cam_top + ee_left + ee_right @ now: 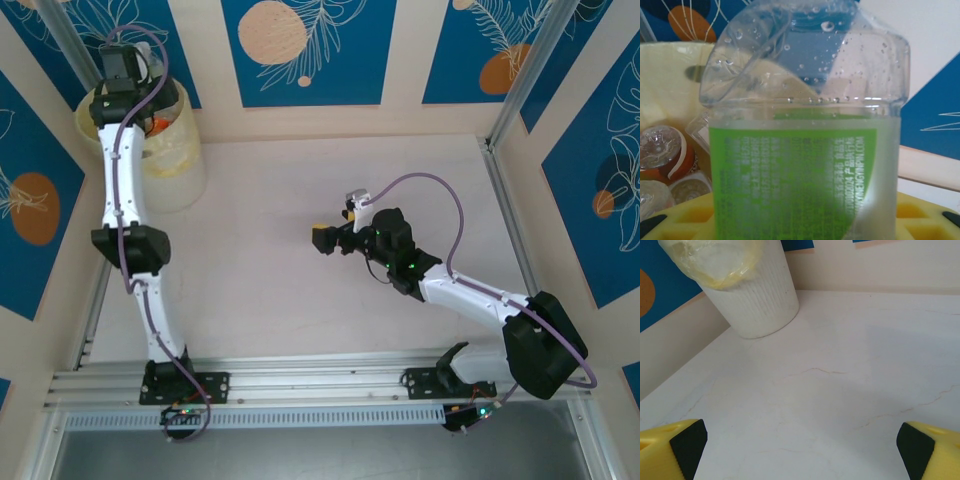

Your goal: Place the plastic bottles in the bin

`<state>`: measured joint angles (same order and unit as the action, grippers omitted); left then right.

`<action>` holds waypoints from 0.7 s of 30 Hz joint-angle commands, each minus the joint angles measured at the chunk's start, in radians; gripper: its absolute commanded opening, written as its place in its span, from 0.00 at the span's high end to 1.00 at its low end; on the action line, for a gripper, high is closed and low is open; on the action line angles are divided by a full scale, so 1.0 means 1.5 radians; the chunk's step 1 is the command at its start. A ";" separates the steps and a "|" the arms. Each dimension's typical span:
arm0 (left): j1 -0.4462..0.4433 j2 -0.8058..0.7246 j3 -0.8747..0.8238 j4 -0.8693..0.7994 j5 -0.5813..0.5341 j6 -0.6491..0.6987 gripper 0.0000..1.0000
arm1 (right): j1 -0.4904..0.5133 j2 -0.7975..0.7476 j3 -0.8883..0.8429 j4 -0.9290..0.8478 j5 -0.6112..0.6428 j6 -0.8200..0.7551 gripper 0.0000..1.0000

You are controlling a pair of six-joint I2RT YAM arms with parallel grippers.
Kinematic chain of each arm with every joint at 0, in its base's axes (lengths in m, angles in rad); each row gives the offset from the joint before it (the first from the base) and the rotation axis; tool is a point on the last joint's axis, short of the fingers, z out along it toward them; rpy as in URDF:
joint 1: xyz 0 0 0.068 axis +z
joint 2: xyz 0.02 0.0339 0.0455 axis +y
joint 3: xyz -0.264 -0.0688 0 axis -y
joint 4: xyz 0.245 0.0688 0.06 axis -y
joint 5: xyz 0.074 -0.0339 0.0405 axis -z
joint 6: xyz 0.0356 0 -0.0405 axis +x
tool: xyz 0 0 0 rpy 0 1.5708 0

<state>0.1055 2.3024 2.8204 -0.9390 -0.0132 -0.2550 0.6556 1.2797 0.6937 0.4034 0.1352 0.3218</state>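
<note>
Gripping one green-label bottle (805, 165) with the left hand (130, 85), closed on the lower body of it, right above the open bin (185, 165) at the far left corner of the surface (330, 310). Keeping the right hand (321, 238) wide open and empty, low over the middle of the surface, well apart from the bin. Judging from the thin clear wall, wet with small drops, and from the dented shoulder: very light, soft, easy to crush, probably a little slippery. Better to take hold across the labelled middle of the round body, likely the stiffest part, and to avoid the dented shoulder and any strong squeeze. Hardly fragile, so probably safe to drop from this height. Counting now: one bottle in the left hand. Below it, inside the bin, at least three more: an orange-label bottle (670, 155), a second bottle end (687, 189) just beside it, and a third clear one (649, 197) at the edge of the left wrist view, all lying close together. Cannot tell how many more under them. Counting also one bin and two hands. Seems to be the release step for this bottle, with only the opening of the left hand left to do.
</note>
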 commanded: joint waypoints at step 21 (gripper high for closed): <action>0.004 -0.050 0.189 -0.239 -0.082 0.015 0.00 | 0.005 0.019 0.008 0.021 -0.001 -0.009 0.00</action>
<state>0.1226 2.3299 3.0978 -1.2682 -0.1059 -0.2581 0.6556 1.3075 0.6937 0.4076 0.1390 0.3214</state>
